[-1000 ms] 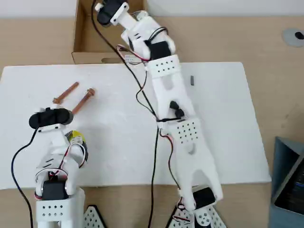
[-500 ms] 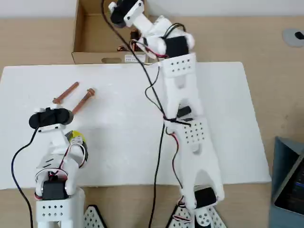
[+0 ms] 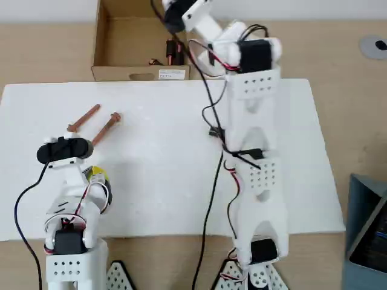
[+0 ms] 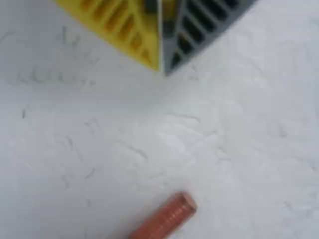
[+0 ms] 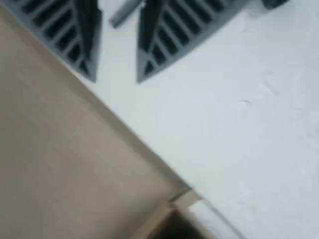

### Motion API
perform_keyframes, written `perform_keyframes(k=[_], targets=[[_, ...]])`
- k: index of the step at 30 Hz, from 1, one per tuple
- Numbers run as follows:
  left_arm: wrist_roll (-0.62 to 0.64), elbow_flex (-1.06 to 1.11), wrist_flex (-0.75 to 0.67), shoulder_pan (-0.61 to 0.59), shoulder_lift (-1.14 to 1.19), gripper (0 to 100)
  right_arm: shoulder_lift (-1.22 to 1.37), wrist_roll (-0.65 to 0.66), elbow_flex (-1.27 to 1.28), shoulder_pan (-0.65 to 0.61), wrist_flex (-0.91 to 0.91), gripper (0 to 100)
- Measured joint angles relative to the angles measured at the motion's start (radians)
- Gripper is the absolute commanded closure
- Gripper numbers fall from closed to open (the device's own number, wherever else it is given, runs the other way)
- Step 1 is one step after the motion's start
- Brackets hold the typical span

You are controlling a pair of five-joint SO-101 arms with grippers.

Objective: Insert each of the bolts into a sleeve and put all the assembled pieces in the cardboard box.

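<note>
The bolt at frame left looks stiff, light, roll-prone, best taken mid-shank; left claw sits pinched together, right claw apart.

Two bolts, one cardboard box

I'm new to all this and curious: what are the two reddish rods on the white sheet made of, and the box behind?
The bolts look like copper-coloured metal, dull rather than shiny; the left wrist view hints at fine thread ridges on one. The box is plain brown cardboard, matte, with folded walls. The sheet seems white foam or paper, faintly scuffed; which, I cannot tell.
</note>
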Motion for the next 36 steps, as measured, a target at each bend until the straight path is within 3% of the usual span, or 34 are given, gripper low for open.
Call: perform_keyframes(k=[6,19,24,36], targets=[[0.0,0.0,0.0,0.0,0.0,100,-0.161,0.068,0.23,0.061,0.0,94.0],[0.0,0.0,0.0,0.0,0.0,100,-0.511,0.23,1.049,0.072,0.0,91.7],[0.0,0.0,0.0,0.0,0.0,100,-0.511,0.301,1.168,0.072,0.0,85.7],[0.0,0.0,0.0,-0.02,0.0,100,-0.511,0.393,1.401,0.021,-0.133,85.3]])
